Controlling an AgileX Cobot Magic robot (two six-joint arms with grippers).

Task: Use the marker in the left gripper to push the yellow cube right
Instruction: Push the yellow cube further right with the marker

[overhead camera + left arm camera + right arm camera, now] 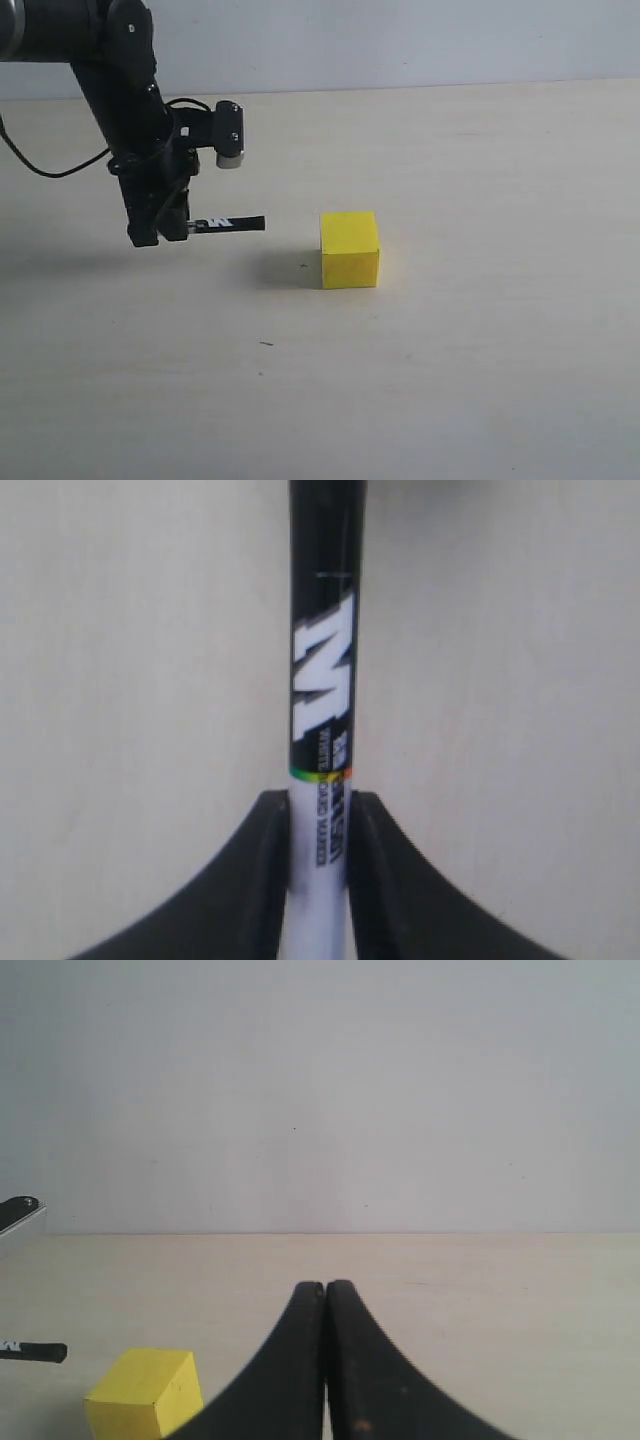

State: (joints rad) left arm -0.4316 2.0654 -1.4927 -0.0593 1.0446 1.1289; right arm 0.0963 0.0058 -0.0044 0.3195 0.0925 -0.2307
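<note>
The yellow cube (349,249) rests on the pale table near the middle of the exterior view; it also shows in the right wrist view (145,1392). My left gripper (168,228) hangs to the cube's left, shut on the marker (230,223). The marker lies level and points toward the cube, its black tip a short gap from the cube's left face. In the left wrist view both black fingers (262,860) clamp the white barrel of the marker (322,680). My right gripper (325,1290) is shut and holds nothing; it is outside the exterior view.
The pale wooden table (480,380) stretches on all sides of the cube, with a white wall behind it. Black cables (60,170) loop off the left arm at the left edge.
</note>
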